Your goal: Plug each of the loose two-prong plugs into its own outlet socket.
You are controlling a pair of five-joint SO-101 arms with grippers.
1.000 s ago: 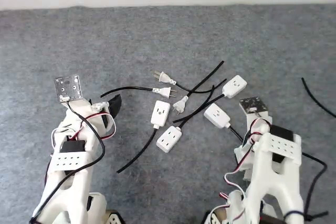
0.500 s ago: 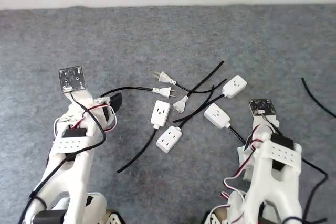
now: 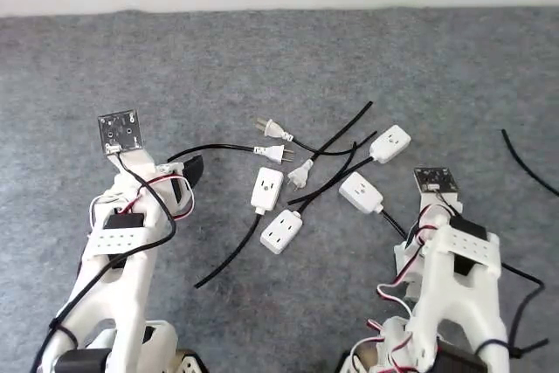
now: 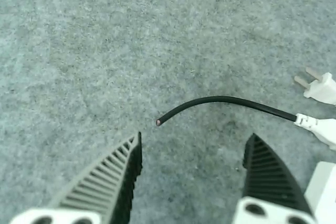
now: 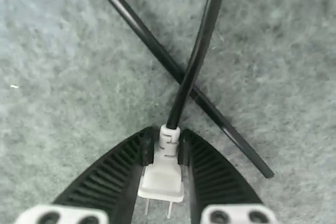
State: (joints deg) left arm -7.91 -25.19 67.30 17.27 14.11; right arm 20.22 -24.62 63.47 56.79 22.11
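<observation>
Pinches white two-prong plug (image 5: 161, 177) in right gripper (image 5: 166, 136); spreads left gripper (image 4: 195, 140) wide near black cord (image 4: 226, 99) end, left of centre in high view.

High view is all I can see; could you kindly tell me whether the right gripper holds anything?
Observer: Yes, the right gripper is shut on a white plug, with its prongs pointing back toward the wrist.
Operator: Thank you. And the other arm?
Observer: The left gripper is open and empty above the carpet, with the cut end of a black cord just beyond its fingertips.
Operator: Is anything tangled on the right side?
Observer: A second cord crosses the held plug's lead just past the fingertips; I cannot tell whether they touch.
</observation>
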